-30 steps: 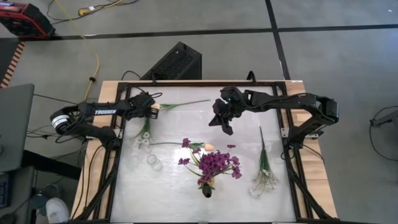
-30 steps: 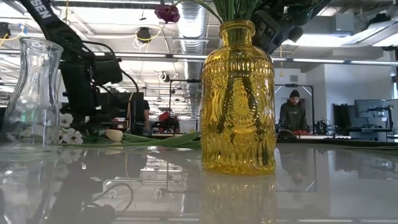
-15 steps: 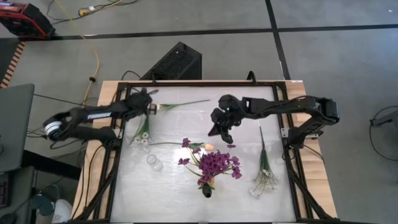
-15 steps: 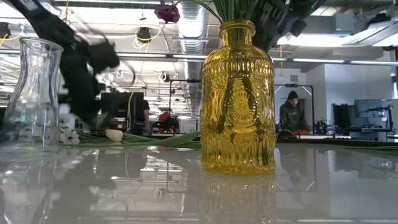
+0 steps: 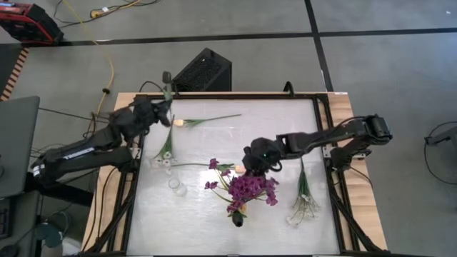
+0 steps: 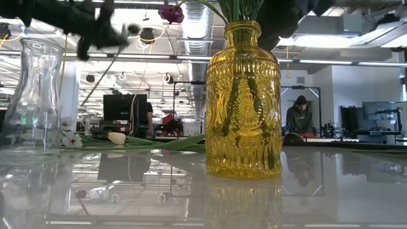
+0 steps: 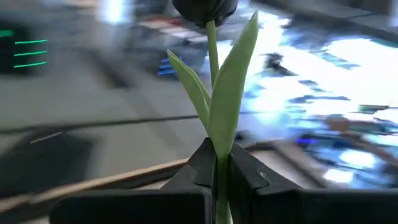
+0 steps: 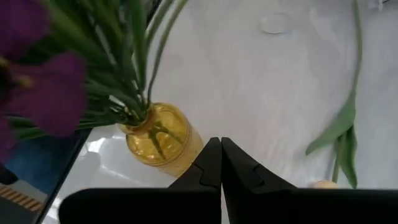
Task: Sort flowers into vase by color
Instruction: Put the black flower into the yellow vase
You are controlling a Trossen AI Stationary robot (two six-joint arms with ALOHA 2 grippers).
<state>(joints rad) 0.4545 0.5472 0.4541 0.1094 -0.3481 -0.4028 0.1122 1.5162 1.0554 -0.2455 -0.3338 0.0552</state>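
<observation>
On the counter (image 5: 214, 207) the yellow vase (image 6: 243, 102) holds purple flowers (image 5: 250, 187). My left gripper (image 7: 217, 177), jaws clenched on the dark tulip (image 7: 208, 9), carries it; next it needs a vase. My right gripper (image 8: 220, 163), jaws clenched empty, hangs above the yellow vase.

Grey floor (image 5: 371, 64); yellow cable (image 5: 108, 64); ceiling ducts (image 6: 194, 25).

Looking straight down on the whole tabletop (image 5: 214, 214); level from tabletop height, close on the yellow vase (image 6: 243, 102); forward past each wrist's fingers (image 7: 208, 171). Vase shared by overhead, low, right wrist.
</observation>
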